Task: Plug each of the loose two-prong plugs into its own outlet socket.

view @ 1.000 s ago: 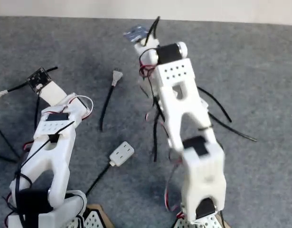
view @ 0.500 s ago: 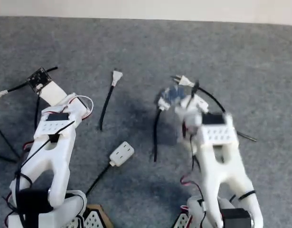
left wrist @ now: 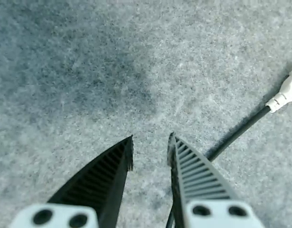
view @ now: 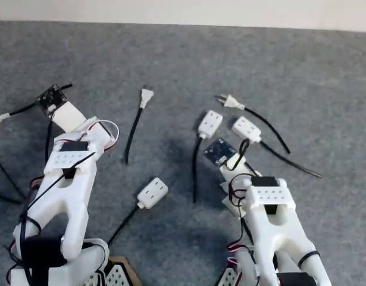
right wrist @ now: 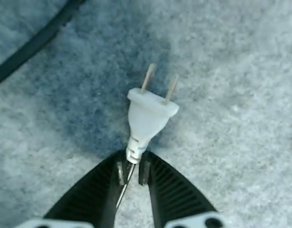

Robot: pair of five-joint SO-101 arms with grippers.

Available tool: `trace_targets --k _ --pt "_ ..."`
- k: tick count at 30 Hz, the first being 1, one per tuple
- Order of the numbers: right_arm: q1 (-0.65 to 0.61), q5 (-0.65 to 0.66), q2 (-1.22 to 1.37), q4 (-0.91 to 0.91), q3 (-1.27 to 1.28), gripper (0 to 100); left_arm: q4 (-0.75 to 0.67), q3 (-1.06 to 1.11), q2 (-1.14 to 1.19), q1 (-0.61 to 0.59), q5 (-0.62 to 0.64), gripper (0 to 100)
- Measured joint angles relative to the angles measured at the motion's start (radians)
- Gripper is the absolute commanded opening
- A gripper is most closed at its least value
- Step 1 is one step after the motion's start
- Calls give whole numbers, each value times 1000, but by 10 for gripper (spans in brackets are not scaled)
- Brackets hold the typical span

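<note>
My right arm has pulled back; its hand pinches a smooth white two-prong plug. Left hand hangs released over the fuzzy grey table.

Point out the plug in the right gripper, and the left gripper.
plug (right wrist: 148, 116), right wrist view, on its white body.
left gripper (left wrist: 150, 138), left wrist view, midway between its open fingertips.

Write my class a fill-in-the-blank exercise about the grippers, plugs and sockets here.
The right gripper is shut on a white plug with ___ prongs.
The left gripper is ___, holding nothing, above the carpet.
The high view shows ___ white outlet sockets on the carpet.
Missing words: two; open; three.
</note>
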Motion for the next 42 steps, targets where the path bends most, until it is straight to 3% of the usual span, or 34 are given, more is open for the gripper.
trace_targets --k 10,16,18,30,38,42 --pt "0 0 0 0 0 10 0 0 0 0 0 144" --pt "0 0 9 0 2 184 0 0 0 3 0 144" --pt "-2 2 11 0 2 198 0 0 0 3 0 144" --pt "-48 -239 11 -64 3 197 0 0 0 3 0 144" --pt "-48 -333 12 -84 0 9 0 0 0 3 0 144" --pt "-51 -402 12 -92 0 5 0 0 0 3 0 144"
